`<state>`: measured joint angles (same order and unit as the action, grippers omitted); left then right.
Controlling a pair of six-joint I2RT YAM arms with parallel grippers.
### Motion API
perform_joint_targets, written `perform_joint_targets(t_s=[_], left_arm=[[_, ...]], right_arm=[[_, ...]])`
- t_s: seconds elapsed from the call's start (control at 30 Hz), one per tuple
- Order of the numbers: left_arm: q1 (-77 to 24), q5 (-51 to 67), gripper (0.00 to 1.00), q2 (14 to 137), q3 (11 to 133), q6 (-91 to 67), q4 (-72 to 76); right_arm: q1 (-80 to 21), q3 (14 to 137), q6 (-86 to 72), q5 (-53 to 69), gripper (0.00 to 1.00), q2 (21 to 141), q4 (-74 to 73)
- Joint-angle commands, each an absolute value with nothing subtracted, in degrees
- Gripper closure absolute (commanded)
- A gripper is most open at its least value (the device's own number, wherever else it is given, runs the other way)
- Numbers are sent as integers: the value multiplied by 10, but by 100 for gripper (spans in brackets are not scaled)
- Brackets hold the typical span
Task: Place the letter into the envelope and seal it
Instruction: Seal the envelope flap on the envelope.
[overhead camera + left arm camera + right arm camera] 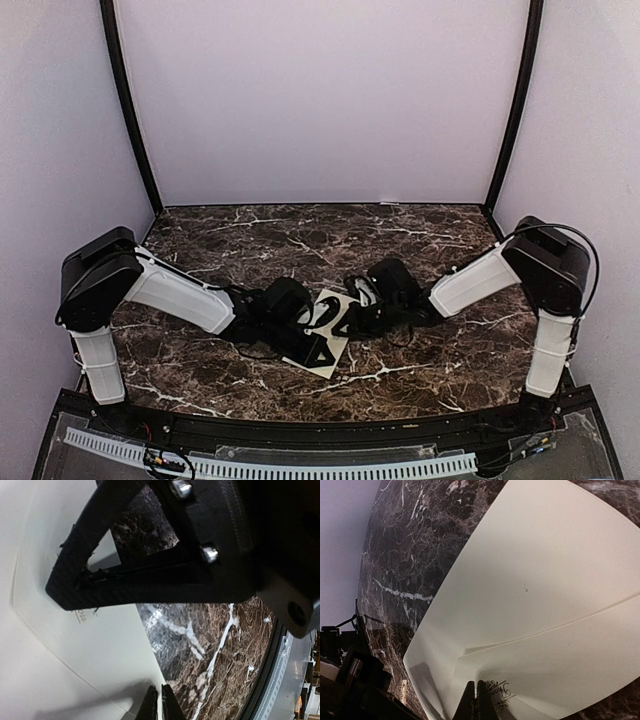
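The envelope lies flat and askew in the middle of the table, with both arms bent in over it. A fold edge crosses its face. Below that edge a scrap of dark ornate script shows, likely the letter, so I judge it mostly tucked inside, though I cannot be sure. The right gripper has its fingers drawn together and bears on the paper just beside the script, seemingly to pin or crease it. The left gripper is likewise narrowed to a slit at the envelope's edge. Whether either pinches paper is unclear.
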<state>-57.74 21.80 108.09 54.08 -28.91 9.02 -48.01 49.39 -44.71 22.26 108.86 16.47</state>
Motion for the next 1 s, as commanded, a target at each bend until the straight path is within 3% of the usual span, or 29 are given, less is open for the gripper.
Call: perform_joint_targets(t_s=[0.0,0.63,0.97], left_arm=[[-579,210,96,1096,540,-281,43],[-578,186,97,1061,545,-288,39],[-579,190,97,1070,542,-292,44]], right_arm=[[-481,510,-444,206,100,1124,145],[-462,474,-423,242,100,1085,152],[-501,458,-416,292,100,1086,152]])
